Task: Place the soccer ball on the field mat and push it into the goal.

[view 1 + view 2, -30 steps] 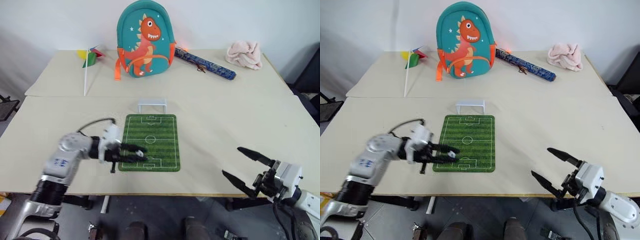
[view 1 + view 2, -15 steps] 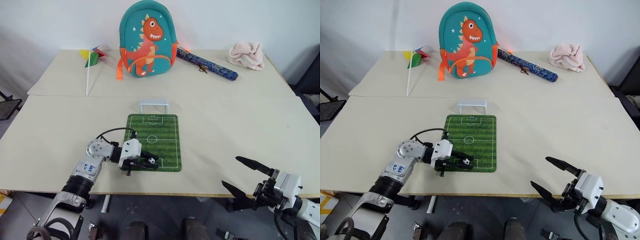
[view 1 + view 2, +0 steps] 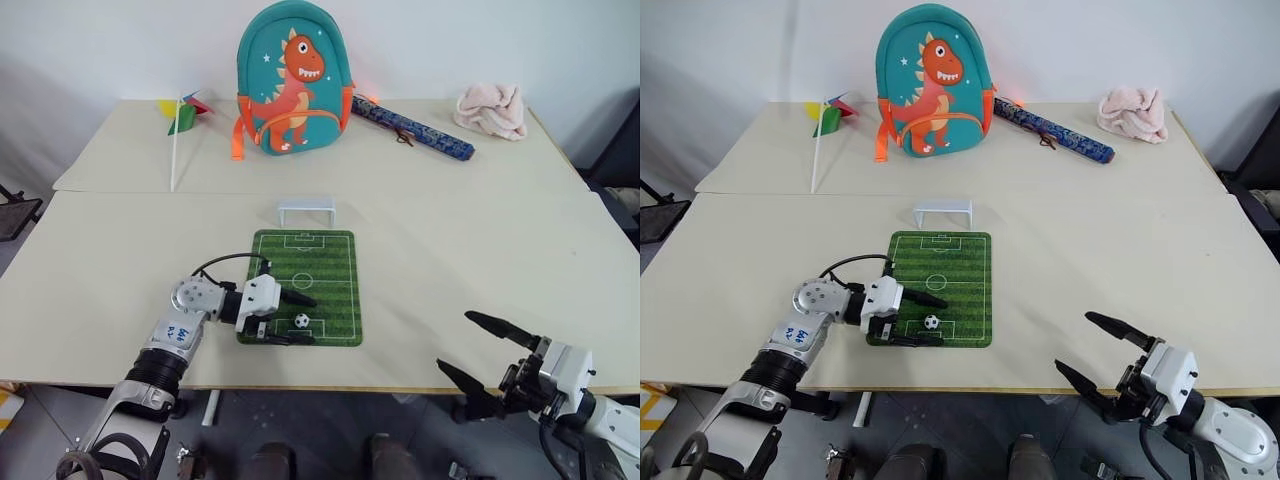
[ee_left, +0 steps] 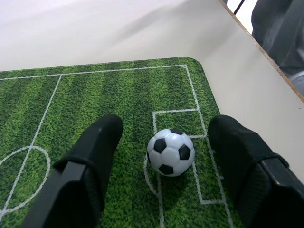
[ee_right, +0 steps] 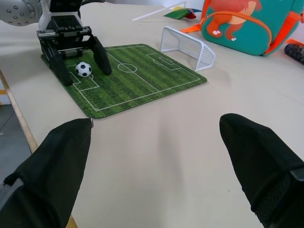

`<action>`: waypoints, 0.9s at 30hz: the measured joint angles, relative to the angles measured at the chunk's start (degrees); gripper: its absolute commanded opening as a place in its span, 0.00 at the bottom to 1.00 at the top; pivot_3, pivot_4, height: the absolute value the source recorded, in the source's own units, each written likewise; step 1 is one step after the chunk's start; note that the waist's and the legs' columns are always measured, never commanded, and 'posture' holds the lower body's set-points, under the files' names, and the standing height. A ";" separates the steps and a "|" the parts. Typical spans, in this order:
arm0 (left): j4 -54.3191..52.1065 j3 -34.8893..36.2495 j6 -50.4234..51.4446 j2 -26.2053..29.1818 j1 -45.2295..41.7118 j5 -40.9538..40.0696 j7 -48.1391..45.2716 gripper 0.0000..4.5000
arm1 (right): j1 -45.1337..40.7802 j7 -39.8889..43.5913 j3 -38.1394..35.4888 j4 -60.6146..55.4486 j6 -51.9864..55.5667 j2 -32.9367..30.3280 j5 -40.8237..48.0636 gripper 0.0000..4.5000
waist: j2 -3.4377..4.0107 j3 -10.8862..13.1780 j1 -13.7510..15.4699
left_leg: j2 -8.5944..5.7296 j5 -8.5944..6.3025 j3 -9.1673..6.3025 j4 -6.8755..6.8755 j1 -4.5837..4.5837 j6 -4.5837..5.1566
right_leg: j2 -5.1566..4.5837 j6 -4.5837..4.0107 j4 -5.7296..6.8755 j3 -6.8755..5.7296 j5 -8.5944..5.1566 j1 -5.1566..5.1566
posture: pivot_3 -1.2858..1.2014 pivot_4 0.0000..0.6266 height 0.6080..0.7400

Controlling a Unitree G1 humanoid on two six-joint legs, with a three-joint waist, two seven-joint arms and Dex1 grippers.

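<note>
Your left hand has just spread, leaving the tiny black-and-white soccer ball free on the green striped field mat, ready for pushing toward the white goal.

— What's behind everything?

— A plain white wall, evenly lit, running along the far side.

— And the furniture?

— Two beige counter tops set one behind the other, a straight seam between them running side to side. Their surface is matte and pale.

— Anything off to the sides?

— Something dark stands at the left edge beside the counter, and another dark shape at the right edge; neither can be made out.

— The floor?

— Grey floor shows below the near edge.
</note>
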 measured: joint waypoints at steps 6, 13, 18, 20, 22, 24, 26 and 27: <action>-1.90 1.24 0.67 0.00 1.03 -2.67 -1.60 0.73 | -0.09 -0.29 0.57 -0.11 0.86 0.00 0.02 1.00 | 0.00 0.00 -0.01 | 0.01 0.00 -0.20 0.00 0.00 0.00 | -0.01 0.00 0.01 0.00 0.00 -0.01 | 0.52 0.24 1.00; -12.80 4.23 9.41 1.87 1.48 -9.16 -2.70 0.73 | -0.52 -0.31 1.28 -0.29 1.70 0.01 0.10 1.00 | 0.00 0.00 -0.02 | 0.00 0.00 -0.25 0.02 -0.01 0.00 | -0.01 0.00 0.02 0.00 0.00 0.00 | 0.52 0.24 1.00; -20.31 9.54 14.61 9.12 4.70 -11.87 -1.67 0.73 | -2.20 0.07 1.61 0.57 1.73 0.01 0.10 1.00 | 0.02 -0.01 -0.64 | 0.08 0.01 -0.24 -0.07 0.04 -0.02 | 0.02 -0.02 0.02 0.02 -0.01 -0.03 | 0.52 0.24 1.00; -21.61 12.47 14.91 13.54 8.78 -12.24 -2.44 0.64 | -3.67 0.33 2.15 0.82 1.73 -0.04 0.14 1.00 | 0.03 -0.01 -0.97 | 0.09 0.01 -0.24 -0.09 0.05 -0.02 | 0.01 -0.02 0.00 0.02 -0.01 -0.03 | 0.52 0.24 1.00; -21.82 14.65 14.61 17.52 13.99 -12.34 -3.82 0.53 | -5.02 1.13 2.27 0.91 1.75 -0.17 0.36 1.00 | 0.04 -0.01 -1.24 | 0.08 0.01 -0.26 -0.09 0.04 -0.02 | -0.02 -0.03 -0.02 0.01 -0.01 -0.01 | 0.52 0.24 1.00; -22.00 16.09 14.39 19.43 18.64 -12.38 -4.84 0.39 | -5.69 2.29 2.27 0.95 1.86 -0.59 1.34 1.00 | 0.05 0.00 -1.20 | 0.10 0.00 -0.28 -0.09 0.02 -0.01 | -0.03 -0.03 -0.06 0.00 -0.01 0.01 | 0.52 0.24 1.00; -23.59 18.04 14.21 20.37 25.49 -12.58 -4.90 0.25 | -6.06 5.78 2.36 0.02 2.24 -2.78 3.28 1.00 | 0.08 0.02 -0.97 | 0.28 -0.03 -0.31 -0.09 0.01 0.05 | -0.10 -0.03 -0.13 0.01 -0.01 0.05 | 0.52 0.24 1.00; -23.63 18.36 14.14 20.36 27.33 -12.58 -4.81 0.18 | -5.96 7.07 2.29 -0.40 2.30 -3.70 3.86 1.00 | 0.07 0.03 -0.64 | 0.29 -0.04 -0.31 -0.09 0.00 0.06 | -0.09 -0.03 -0.14 -0.01 -0.01 0.06 | 0.52 0.24 1.00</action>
